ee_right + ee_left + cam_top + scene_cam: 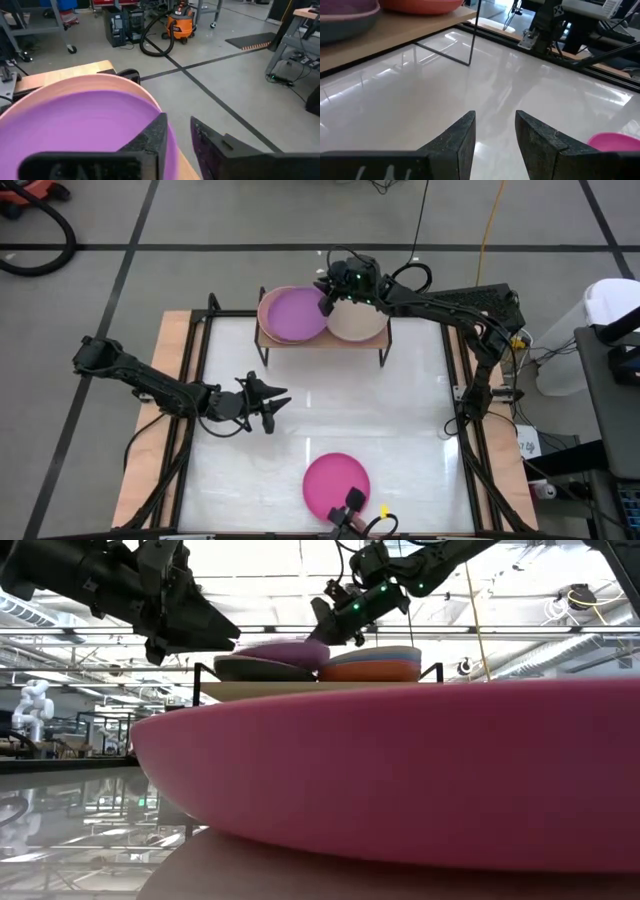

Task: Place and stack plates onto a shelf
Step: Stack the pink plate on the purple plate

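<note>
Grey taped floor surrounds the white table (330,420). Right gripper (325,300), fingers slightly parted, straddles the purple plate's (295,313) rim on the shelf (320,340), beside the beige-topped stack (357,322). Left gripper (272,406) hovers empty, fingers apart, before the shelf; a magenta plate (335,483) lies farther off.

A magenta plate (400,780) fills the low view, blurred and cut off, hiding most of the table (300,690).

Shelf (322,340) top fully occupied by two plate stacks, right gripper (326,302) over their junction, table (400,420) centre open between shelf and magenta plate (336,484), left gripper (272,408) beside that gap.
</note>
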Controlling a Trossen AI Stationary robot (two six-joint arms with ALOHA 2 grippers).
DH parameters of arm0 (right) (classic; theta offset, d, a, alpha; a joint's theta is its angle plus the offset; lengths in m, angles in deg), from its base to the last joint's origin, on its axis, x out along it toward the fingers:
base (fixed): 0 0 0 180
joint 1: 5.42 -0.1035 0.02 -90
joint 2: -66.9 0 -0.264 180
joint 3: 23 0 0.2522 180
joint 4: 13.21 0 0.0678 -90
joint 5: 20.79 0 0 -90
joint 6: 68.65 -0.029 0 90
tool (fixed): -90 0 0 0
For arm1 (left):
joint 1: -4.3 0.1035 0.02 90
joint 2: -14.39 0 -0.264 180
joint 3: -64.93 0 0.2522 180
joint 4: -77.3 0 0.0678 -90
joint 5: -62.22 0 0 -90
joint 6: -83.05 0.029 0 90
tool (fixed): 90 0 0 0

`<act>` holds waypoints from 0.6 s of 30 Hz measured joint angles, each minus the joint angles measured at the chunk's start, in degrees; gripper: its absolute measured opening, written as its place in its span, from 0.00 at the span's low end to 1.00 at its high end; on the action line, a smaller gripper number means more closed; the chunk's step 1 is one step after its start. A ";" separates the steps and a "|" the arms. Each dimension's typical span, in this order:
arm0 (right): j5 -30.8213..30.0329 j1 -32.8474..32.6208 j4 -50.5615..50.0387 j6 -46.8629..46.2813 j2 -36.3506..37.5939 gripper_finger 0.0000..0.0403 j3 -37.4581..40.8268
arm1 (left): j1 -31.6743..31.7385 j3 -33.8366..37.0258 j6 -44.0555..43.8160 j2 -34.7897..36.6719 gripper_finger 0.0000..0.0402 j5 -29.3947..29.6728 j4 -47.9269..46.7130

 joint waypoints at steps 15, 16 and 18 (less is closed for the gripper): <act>12.07 -3.67 -13.51 6.48 17.40 0.30 0.90 | 1.50 0.00 0.07 0.00 0.36 -0.06 0.39; 12.06 -4.07 -15.25 7.76 18.82 0.30 1.40 | 1.52 0.00 0.57 0.00 0.36 -1.54 0.65; 12.00 -4.90 -17.07 9.43 21.25 0.29 2.83 | 1.50 0.00 2.02 0.00 0.36 -3.96 0.64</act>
